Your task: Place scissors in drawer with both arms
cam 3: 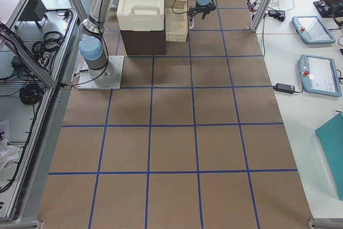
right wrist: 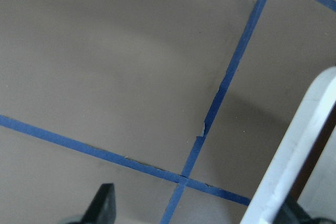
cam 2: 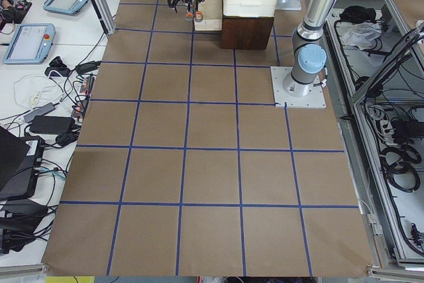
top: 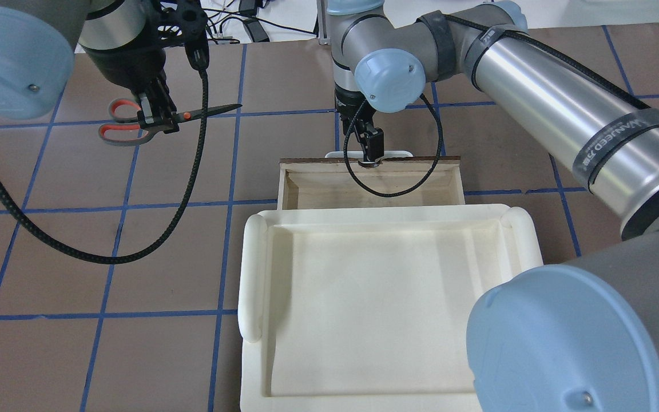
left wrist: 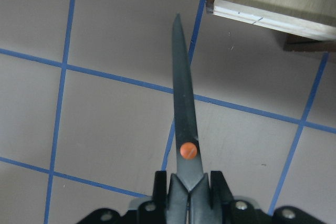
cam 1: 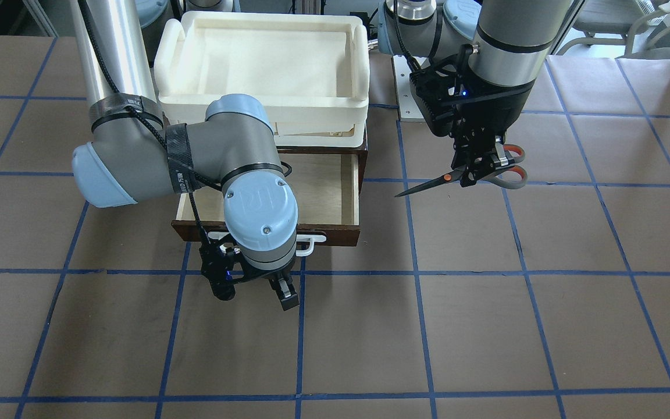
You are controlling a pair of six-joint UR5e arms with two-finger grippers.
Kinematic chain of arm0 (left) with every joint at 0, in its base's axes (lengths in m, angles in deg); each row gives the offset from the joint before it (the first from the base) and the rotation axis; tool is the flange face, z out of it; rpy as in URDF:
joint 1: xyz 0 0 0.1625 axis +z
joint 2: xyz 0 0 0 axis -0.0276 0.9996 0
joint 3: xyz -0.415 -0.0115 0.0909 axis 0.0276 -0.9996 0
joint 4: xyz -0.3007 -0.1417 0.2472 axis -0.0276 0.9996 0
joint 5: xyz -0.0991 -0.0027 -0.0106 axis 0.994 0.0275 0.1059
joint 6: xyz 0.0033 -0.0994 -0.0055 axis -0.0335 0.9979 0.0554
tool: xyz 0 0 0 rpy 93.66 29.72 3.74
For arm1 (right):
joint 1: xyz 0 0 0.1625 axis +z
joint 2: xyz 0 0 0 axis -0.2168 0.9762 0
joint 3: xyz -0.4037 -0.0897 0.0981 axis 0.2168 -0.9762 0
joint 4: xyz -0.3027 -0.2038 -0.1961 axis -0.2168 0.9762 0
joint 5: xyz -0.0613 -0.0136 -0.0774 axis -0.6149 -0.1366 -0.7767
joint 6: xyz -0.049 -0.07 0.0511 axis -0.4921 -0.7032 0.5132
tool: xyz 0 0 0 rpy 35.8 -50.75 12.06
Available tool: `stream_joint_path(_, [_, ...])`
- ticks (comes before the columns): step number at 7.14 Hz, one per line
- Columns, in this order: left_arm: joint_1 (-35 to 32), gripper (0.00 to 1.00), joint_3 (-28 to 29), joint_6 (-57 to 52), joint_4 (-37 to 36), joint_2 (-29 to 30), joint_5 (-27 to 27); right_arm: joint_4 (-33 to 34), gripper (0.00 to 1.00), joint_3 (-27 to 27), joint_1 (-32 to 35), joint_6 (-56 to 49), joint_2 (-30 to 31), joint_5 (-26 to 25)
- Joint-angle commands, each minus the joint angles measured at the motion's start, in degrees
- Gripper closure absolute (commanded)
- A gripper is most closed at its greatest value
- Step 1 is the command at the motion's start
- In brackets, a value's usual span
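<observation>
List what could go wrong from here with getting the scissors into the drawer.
1. The scissors stick out blade-first from the left gripper; the tip could catch the drawer side wall.
2. The white tray overhangs the drawer's back, so the opening is narrow.
3. The right gripper, open by the handle, has its arm over the drawer; the arms may collide.

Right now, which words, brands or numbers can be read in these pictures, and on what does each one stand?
"WANUEED": on the black strap around the right arm; the signs after it are blurred.
"UR": raised on the right arm's blue joint cap.
Pendant screens beside the table: too small to read.
</observation>
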Motion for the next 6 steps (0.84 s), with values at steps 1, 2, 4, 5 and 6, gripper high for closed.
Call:
stream_joint_path(1, [-0.16, 1.00, -1.38, -0.06, -1.78, 0.03, 0.36, 0.09, 0.00, -1.47, -0.11, -1.17, -1.16, 0.03])
stream_joint_path(2, [-0.94, 1.00, -1.30, -0.24, -1.87, -0.23, 4.10, 0.09, 0.00, -1.91, -0.11, -1.44, -1.51, 0.03])
stream_joint_path(4, [-4.71, 1.00, -1.29, -0.07, -3.53, 0.73, 7.30, 0.09, 0.00, -2.61, -0.20, -1.70, -1.61, 0.03])
stream_joint_path(5, [-5.42, 1.00, -1.38, -0.41, -3.36, 0.73, 7.56, 0.18, 0.00, -3.05, -0.29, -2.23, -2.13, 0.12])
stream_joint_path(6, [-6.74, 1.00, -1.38, -0.50, -3.45, 0.56, 7.65, 0.35, 0.00, -3.75, -0.46, -2.32, -2.74, 0.21])
